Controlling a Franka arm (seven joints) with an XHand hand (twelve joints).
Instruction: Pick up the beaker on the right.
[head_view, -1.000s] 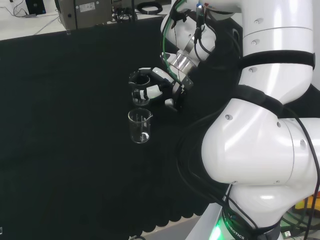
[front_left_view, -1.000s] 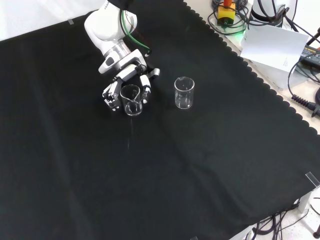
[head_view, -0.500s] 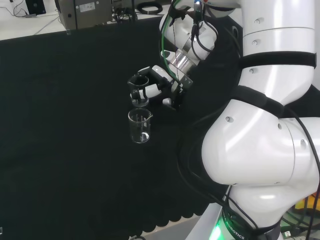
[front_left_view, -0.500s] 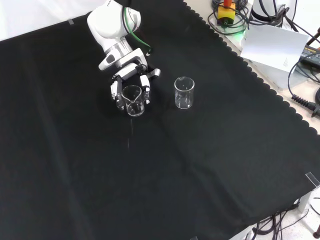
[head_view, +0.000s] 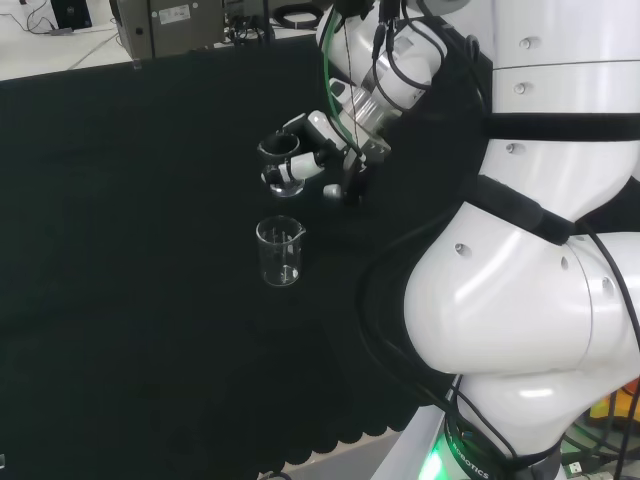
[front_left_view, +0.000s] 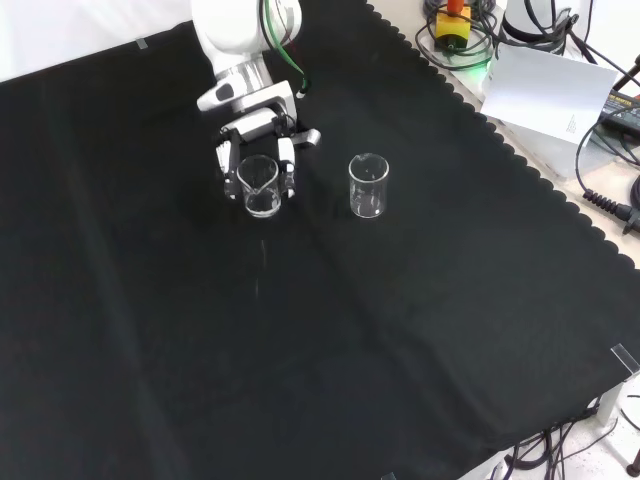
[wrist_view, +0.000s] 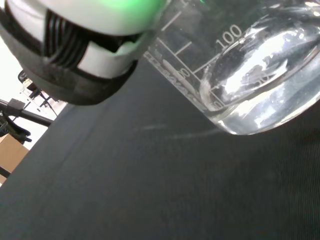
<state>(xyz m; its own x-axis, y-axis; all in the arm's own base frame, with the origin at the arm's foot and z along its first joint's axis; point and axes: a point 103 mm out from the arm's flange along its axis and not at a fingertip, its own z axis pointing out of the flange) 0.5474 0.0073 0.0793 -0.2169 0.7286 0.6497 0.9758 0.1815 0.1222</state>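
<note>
Where the black and white robot hand (front_left_view: 257, 158) comes down from the top of the front view, its fingers (front_left_view: 287, 172) are curled round a small clear glass beaker with a pouring spout (front_left_view: 259, 186), one finger on each flank of the glass and the thumb side behind it. Grip closed on the beaker; nothing else touched.

Head view: same hand (head_view: 318, 160), same held beaker (head_view: 282, 166), which sits tilted in the fingers and looks raised off the black cloth (head_view: 130, 250). Wrist view: beaker base (wrist_view: 255, 85) close up, printed graduations on the wall, base tipped, with dark cloth (wrist_view: 150, 190) showing beneath it.

Second clear glass beaker (front_left_view: 368, 186) stands upright on the cloth, to the right of the held one in the front view, apart from it with a bare strip of cloth between. In the head view it (head_view: 279, 251) stands nearer the camera, just below the hand.

Open room: broad bare cloth (front_left_view: 330, 370) lies in front of both beakers and to the left in the front view. Scalloped cloth edge (front_left_view: 520, 160) runs down the right side, well apart from the standing beaker.
</note>
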